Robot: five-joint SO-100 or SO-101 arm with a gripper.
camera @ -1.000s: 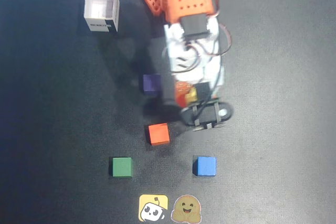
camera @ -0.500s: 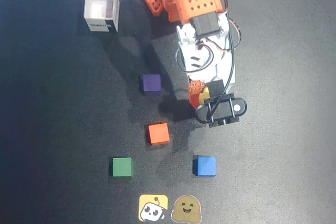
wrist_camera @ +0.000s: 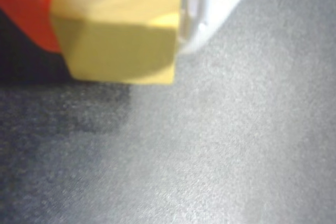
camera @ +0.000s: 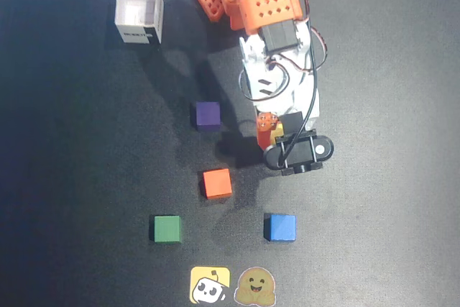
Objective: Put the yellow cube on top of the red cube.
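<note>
My gripper point(camera: 276, 131) is shut on the yellow cube point(camera: 279, 129), of which only a sliver shows under the arm in the overhead view. In the wrist view the yellow cube point(wrist_camera: 118, 35) fills the upper left, clamped between the orange finger point(wrist_camera: 23, 9) and the white finger point(wrist_camera: 197, 14), just above the dark mat. The only reddish cube in view is an orange-red one point(camera: 217, 182), on the mat below and left of the gripper, about a cube's width away. I cannot tell whether it is the red cube; no other red one shows.
A purple cube point(camera: 207, 115) lies left of the gripper, a green cube point(camera: 167, 228) and a blue cube point(camera: 279, 227) nearer the bottom. A white open box point(camera: 139, 11) stands top left. Two flat stickers point(camera: 210, 285) lie at the bottom edge.
</note>
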